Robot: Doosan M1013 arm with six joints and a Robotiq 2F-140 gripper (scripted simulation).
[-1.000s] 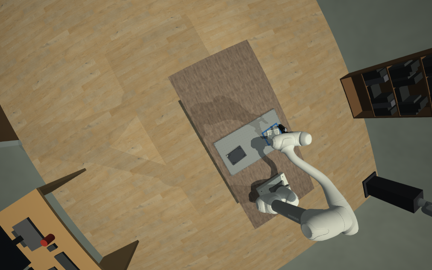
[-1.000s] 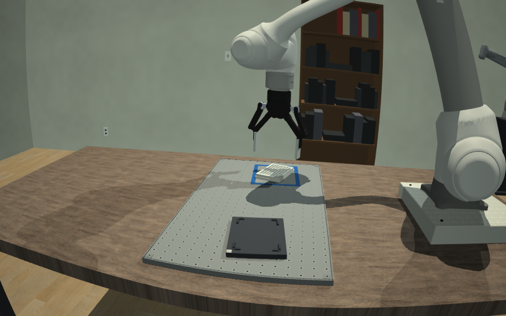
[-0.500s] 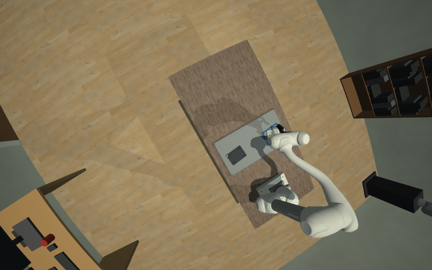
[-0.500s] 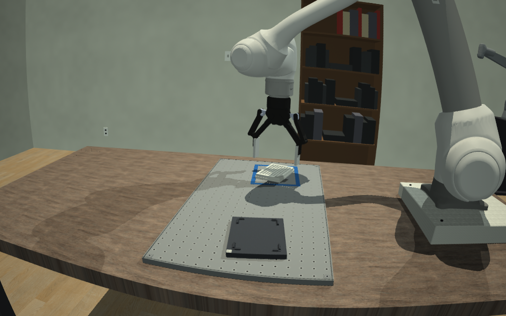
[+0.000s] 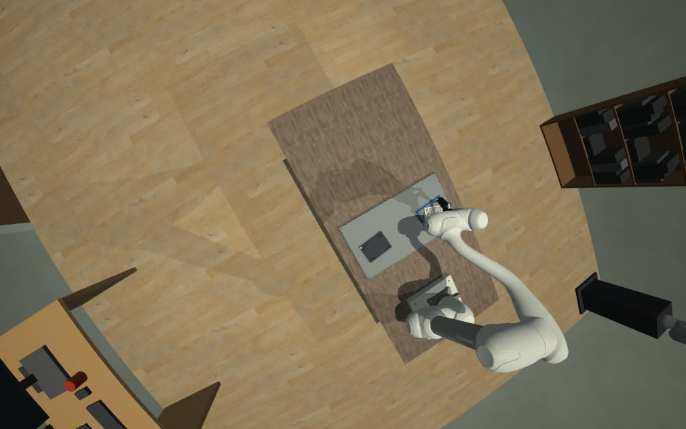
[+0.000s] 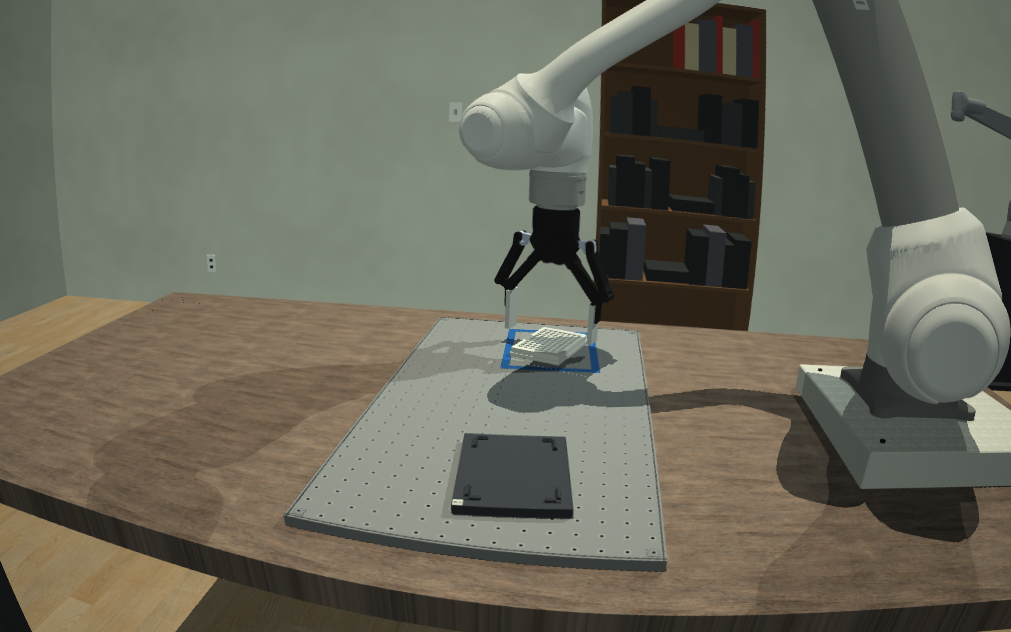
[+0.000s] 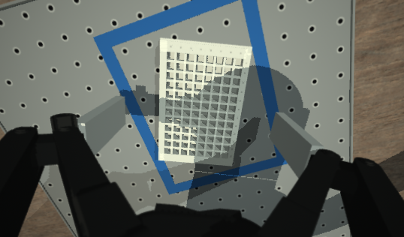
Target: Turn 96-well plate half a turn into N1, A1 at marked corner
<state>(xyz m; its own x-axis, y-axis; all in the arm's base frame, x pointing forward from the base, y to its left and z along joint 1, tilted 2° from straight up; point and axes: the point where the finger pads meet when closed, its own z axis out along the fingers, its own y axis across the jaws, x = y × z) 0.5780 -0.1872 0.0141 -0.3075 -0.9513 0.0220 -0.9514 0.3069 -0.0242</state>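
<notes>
The white 96-well plate (image 6: 548, 346) lies flat inside the blue taped outline B1 at the far end of the grey perforated deck. It also shows in the wrist view (image 7: 202, 101) and, small, in the overhead view (image 5: 430, 210). My gripper (image 6: 550, 317) is open wide and empty, just above the plate, with one finger on each long side of it (image 7: 200, 131). The fingers do not touch the plate. The black plate nest N1 (image 6: 513, 474) stands empty at the near end of the deck, with small locators at its corners.
The grey perforated deck (image 6: 493, 439) lies on a wooden table. The robot base (image 6: 925, 439) stands on the table at the right. A bookshelf (image 6: 682, 164) stands behind the table.
</notes>
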